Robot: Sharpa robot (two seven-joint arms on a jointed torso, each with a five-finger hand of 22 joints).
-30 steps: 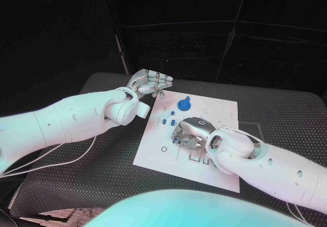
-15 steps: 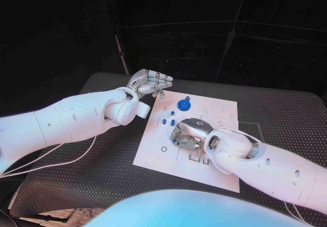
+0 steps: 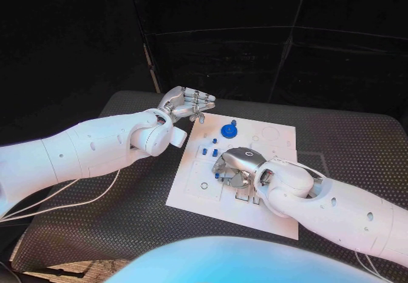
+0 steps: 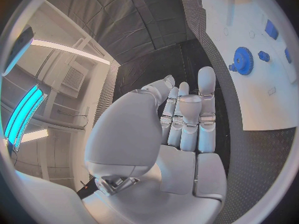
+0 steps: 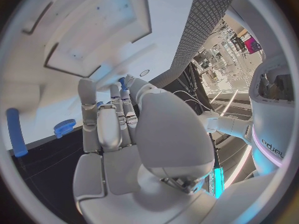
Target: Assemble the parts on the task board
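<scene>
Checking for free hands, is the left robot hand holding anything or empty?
Empty. The left robot hand holds nothing; its fingers lie together, uncurled, beside the task board.

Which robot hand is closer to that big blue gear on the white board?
The left robot hand, hovering just off the board's far-left corner beside the blue gear. The right robot hand is lower, over the board's middle.

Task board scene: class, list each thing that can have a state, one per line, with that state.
Task board: flat on the table, partly covered by the right hand.
Blue gear: lying on the board, untouched.
Small blue parts: on the board, beside the right hand.
Left hand: raised at the board's far corner, fingers together, holding nothing.
Right hand: above the board, fingers curled; grasp unclear.
</scene>
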